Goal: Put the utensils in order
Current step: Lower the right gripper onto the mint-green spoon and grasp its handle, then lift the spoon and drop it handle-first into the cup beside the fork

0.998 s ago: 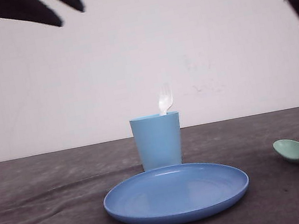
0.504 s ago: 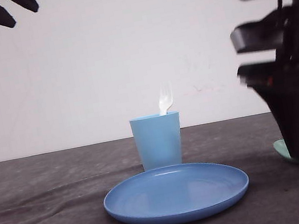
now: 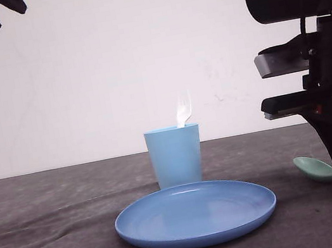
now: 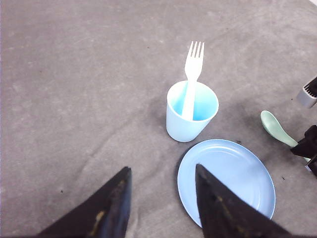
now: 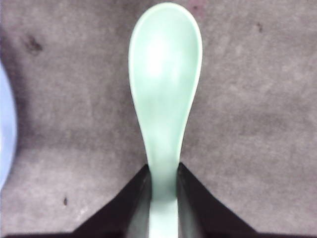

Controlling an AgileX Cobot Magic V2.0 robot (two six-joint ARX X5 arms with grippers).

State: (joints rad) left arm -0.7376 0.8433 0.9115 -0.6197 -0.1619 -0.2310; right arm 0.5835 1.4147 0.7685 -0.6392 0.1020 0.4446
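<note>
The light blue plastic cup (image 3: pixel 175 156) is seen upright on the grey cloth-covered table (image 3: pixel 52 247), just behind the round blue plastic plate (image 3: pixel 195 213); inside the cup the white plastic four-tined fork (image 4: pixel 191 78) is stood handle down, tines up, leaned on the rim; the plate is left bare; no writing or label can be read on anything. The pale mint-green plastic spoon (image 5: pixel 164 87) is lain on the table to the right of the plate, bowl up; its handle is clamped between the fingers of the right gripper (image 5: pixel 163 196), down at the table; the left gripper (image 4: pixel 161 203) is held high, fingers apart, nothing between them.
</note>
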